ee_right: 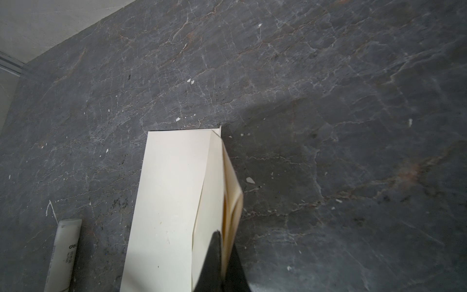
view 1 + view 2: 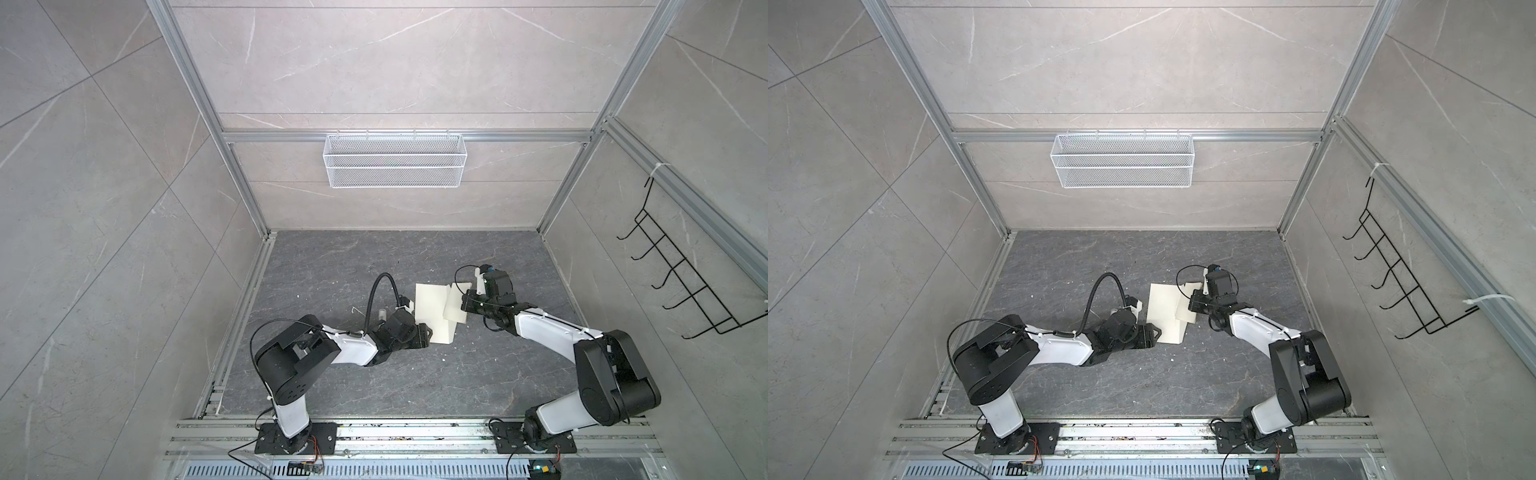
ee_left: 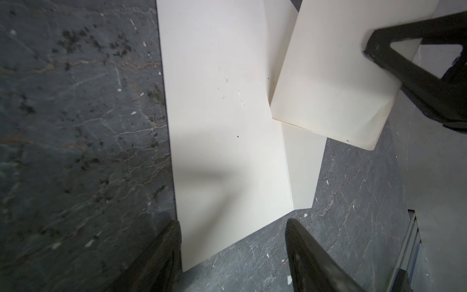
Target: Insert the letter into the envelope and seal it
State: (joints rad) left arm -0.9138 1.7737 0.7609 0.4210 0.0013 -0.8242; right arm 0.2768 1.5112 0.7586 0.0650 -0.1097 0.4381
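1 tube (image 1: 63, 252) label starts "de" | left jaws apart astride envelope (image 3: 222, 126) end | right jaws pinching folded letter (image 3: 328, 75)

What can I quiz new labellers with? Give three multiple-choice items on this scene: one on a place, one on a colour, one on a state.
1. Where does the white tube lie?
A. In the wire basket
B. On the tabletop
C. On the letter

2. What colour is the wire basket?
A. Black
B. Red
C. White

3. How do the right gripper's fingers stand?
A. Shut on the letter
B. Wide open
C. Shut on the white tube

Key: B, bare stone surrounds the tube in the right wrist view; C, its mesh is white in both top views; A, the fingers pinch the folded cream sheet.
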